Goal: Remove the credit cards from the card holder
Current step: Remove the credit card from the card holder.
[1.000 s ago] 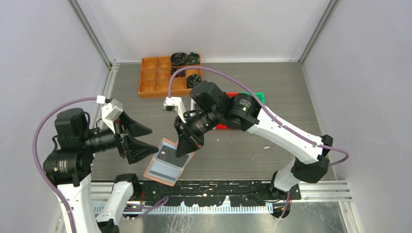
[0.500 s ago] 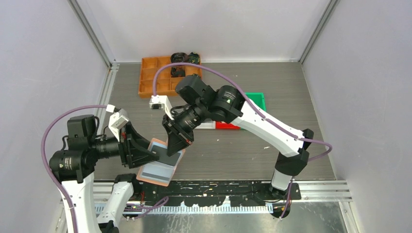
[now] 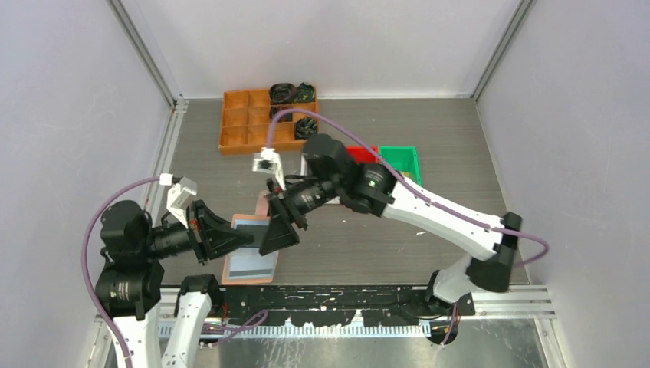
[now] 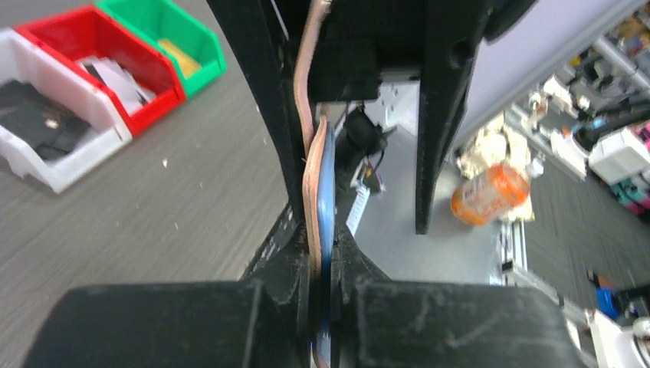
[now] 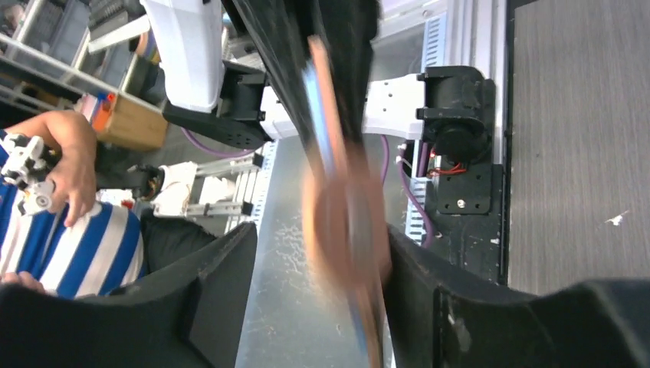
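The salmon-pink card holder [image 3: 251, 264] hangs open above the table's near edge, its light blue pockets facing up. My left gripper [image 3: 239, 241] is shut on its left edge; the left wrist view shows the card holder [image 4: 316, 184] edge-on, pinched between the jaws of the left gripper [image 4: 326, 261]. My right gripper [image 3: 276, 232] is open over the holder's upper right part. In the right wrist view the blurred card holder [image 5: 345, 222] lies between the spread fingers [image 5: 222, 276], next to the right one. Credit cards lie in the bins: a dark card [image 4: 31, 115], whitish cards [image 4: 115, 73], a yellow card [image 4: 180, 54].
Three small bins stand mid-table: a white bin [image 4: 69, 165], a red bin [image 3: 360, 152] and a green bin [image 3: 400, 159]. An orange compartment tray [image 3: 249, 119] with black coiled bundles [image 3: 283, 93] sits at the back. Grey walls enclose the table on three sides.
My left gripper has closed on the card holder's left edge. My right gripper has let go and opened. The holder has shifted left.
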Controlling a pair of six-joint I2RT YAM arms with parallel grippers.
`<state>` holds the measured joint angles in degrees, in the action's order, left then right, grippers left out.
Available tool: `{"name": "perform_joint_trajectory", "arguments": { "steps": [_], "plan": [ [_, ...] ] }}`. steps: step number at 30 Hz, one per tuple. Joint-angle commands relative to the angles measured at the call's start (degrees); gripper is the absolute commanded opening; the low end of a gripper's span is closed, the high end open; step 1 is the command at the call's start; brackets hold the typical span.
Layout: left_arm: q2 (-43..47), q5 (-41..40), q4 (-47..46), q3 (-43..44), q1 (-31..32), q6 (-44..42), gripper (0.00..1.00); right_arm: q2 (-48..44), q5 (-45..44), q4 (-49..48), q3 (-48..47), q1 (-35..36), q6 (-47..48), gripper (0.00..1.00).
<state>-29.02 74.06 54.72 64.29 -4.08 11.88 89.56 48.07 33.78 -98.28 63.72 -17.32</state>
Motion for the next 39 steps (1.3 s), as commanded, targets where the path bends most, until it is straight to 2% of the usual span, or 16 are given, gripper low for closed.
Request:
{"name": "perform_joint_trajectory", "arguments": {
  "steps": [1, 3, 6, 9, 14, 18, 19, 20, 21, 22, 23, 24, 28, 32, 36, 39],
  "plan": [
    [2.0, -4.6, -30.6, -2.7, 0.0, 27.1, 0.00, -13.5, 2.2, -50.1, 21.1, -5.8, -25.1, 0.65],
    [0.6, -6.3, -31.4, -1.8, 0.1, 30.0, 0.00, -16.9, 0.0, -62.7, 27.5, -7.8, -31.3, 0.66],
    [-0.7, -7.8, -34.2, -1.6, 0.0, 35.1, 0.00, -18.8, -3.9, -67.5, 32.7, -8.0, -33.5, 0.64],
    [-0.8, -8.9, -38.8, -2.6, 0.1, 40.8, 0.00, -18.9, -8.1, -73.9, 36.7, -7.9, -37.5, 0.58],
    [-0.2, -9.1, -39.8, -2.8, 0.1, 42.3, 0.00, -16.6, -11.8, -84.3, 39.7, -7.9, -44.3, 0.34],
    [0.6, -8.9, -38.9, -3.4, 0.0, 42.3, 0.01, -16.8, -11.2, -79.3, 38.2, -7.9, -42.1, 0.18],
    [0.8, -8.8, -38.5, -3.6, 0.0, 42.0, 0.07, -17.3, -11.1, -76.3, 37.4, -8.0, -40.5, 0.15],
    [1.0, -8.5, -37.2, -3.9, 0.0, 41.4, 0.23, -17.9, -10.9, -72.2, 36.4, -8.0, -38.6, 0.11],
    [1.0, -7.9, -35.8, -4.1, 0.1, 40.4, 0.44, -18.4, -10.5, -67.1, 34.8, -8.1, -36.2, 0.05],
    [1.0, -7.5, -33.7, -4.2, 0.0, 39.2, 0.71, -18.7, -10.2, -60.8, 32.5, -8.2, -33.1, 0.01],
    [0.7, -7.2, -30.9, -4.0, 0.0, 37.7, 0.94, -18.8, -10.0, -52.5, 29.7, -8.2, -29.8, 0.01],
    [0.3, -6.3, -28.6, -3.6, 0.0, 36.1, 0.99, -18.3, -8.6, -45.0, 26.2, -8.2, -25.7, 0.01],
    [-2.2, -0.4, -25.8, -2.7, 0.0, 32.7, 0.99, -13.6, -0.8, -21.6, 15.3, -8.3, -16.2, 0.01],
    [-2.9, 3.7, -24.1, -3.1, 0.0, 29.2, 0.85, -8.9, 3.6, -6.6, 7.6, -8.3, -8.5, 0.01],
    [-3.1, 5.1, -22.4, -3.4, 0.0, 28.1, 0.68, -4.1, 4.3, 4.7, -0.5, -8.1, -2.6, 0.01],
    [-3.2, 6.2, -21.4, -3.9, 0.1, 28.1, 0.65, -1.6, 4.0, 7.3, -4.0, -7.7, -1.0, 0.01]
  ]
}}
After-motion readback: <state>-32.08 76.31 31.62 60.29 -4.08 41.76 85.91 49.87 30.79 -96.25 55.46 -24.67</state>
